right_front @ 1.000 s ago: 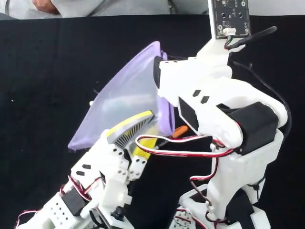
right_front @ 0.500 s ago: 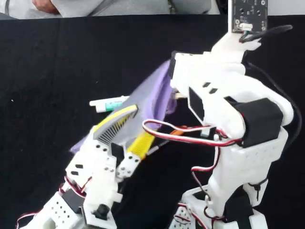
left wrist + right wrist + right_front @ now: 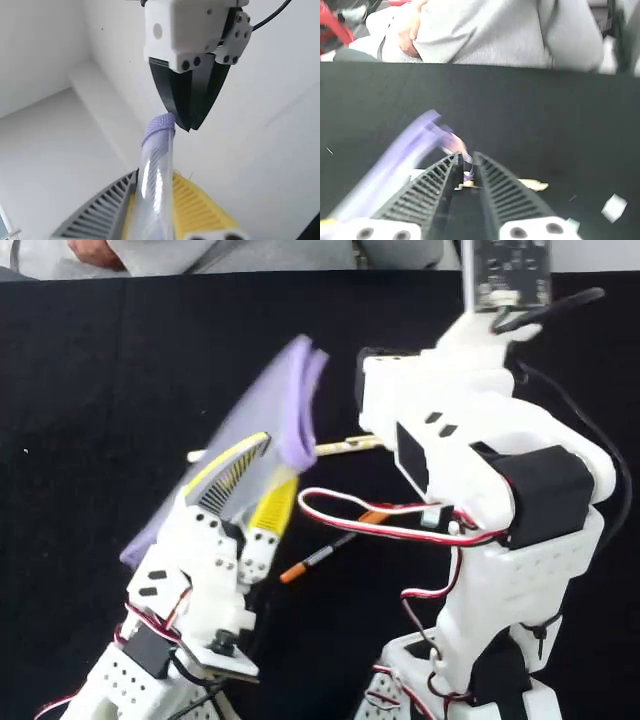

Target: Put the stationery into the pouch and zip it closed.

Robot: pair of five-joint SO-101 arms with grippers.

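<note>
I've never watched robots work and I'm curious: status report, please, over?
Left hand shut on translucent purple plastic pouch. Right hand shut, at pouch's top edge. Orange pen and beige stick on black table, outside pouch.

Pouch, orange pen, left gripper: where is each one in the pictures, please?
pouch (image 3: 275,400), high view, on its purple side panel.
orange pen (image 3: 292,572), high view, on its orange end.
left gripper (image 3: 155,174), left wrist view, midway between its fingertips, which clamp the pouch.

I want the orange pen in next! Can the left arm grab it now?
Probably not. The left end effector is shut on the purple pouch, holding it up, so nothing is free to grip the orange pen on the table.
</note>
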